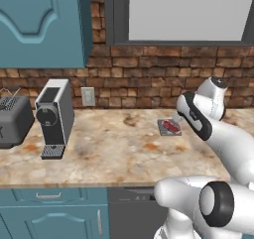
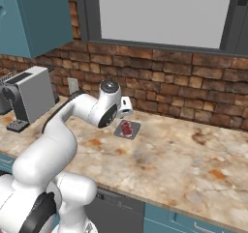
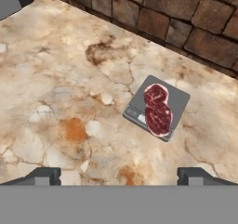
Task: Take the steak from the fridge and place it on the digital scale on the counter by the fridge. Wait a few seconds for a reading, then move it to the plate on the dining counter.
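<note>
The pincer (image 3: 119,175) sits nearest the lens in the hand view, its two dark tips spread wide at the bottom edge with nothing between them. Beyond them the steak (image 3: 158,109) lies flat on the scale (image 3: 179,97), apart from the tips and resting within the pad's outline, its lower end running close to the near edge where the readout strip is.

The step in hand looks like the wait for a reading, with the lift to the plate to come. The main risk I judge is in the re-grasp — the steak is thin and low, so tips that come down too shallow may close over it and slip off, and tips that come down too deep may catch the scale's rim and drag or lift the pad with the meat. The steak also lies at an angle across the view, so a pinch not turned to its narrow width could push it off the pad onto the surface (image 3: 56,102).

Outward, the hand view gives the steak's marbling and its place on the pad. The left base view adds a coffee machine (image 1: 53,116) and a toaster (image 1: 12,119) well to the left, and an outlet (image 1: 88,96) on the brick wall (image 1: 144,74). The right base view shows the arm bent over the scale from the left — and open surface stretching away to the right.
</note>
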### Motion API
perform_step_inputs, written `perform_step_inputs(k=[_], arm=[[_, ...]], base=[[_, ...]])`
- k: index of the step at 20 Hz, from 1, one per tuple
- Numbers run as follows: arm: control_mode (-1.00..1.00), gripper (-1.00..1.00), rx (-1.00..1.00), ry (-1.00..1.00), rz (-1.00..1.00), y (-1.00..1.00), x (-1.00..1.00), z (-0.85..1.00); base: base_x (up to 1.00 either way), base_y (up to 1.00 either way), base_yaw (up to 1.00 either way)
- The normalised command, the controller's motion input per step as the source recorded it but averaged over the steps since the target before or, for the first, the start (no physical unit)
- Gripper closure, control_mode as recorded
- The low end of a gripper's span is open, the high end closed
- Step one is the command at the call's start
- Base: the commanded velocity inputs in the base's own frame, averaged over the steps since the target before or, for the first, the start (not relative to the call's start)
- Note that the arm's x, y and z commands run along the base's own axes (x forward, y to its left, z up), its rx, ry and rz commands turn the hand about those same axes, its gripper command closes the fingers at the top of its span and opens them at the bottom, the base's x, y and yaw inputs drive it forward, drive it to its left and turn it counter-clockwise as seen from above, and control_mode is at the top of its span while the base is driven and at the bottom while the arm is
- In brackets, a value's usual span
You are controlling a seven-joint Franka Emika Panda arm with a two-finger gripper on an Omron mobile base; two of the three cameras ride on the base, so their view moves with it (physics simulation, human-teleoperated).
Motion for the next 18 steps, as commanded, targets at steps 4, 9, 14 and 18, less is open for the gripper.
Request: perform_step_inputs(k=[4,9,14,18], arm=[[-1.0,-1.0,-0.08,0.0,0.0,0.0,-0.11,0.01],[-1.0,-1.0,-0.02,0.0,0.0,0.0,0.0,0.0],[-1.0,-1.0,-0.01,0.0,0.0,0.03,0.0,0.0],[-1.0,-1.0,-0.03,0.0,-0.02,0.12,0.0,0.0]], base=[[0.0,0.0,0.0],[0.0,0.0,0.0],[0.0,0.0,0.0],[0.0,0.0,0.0]])
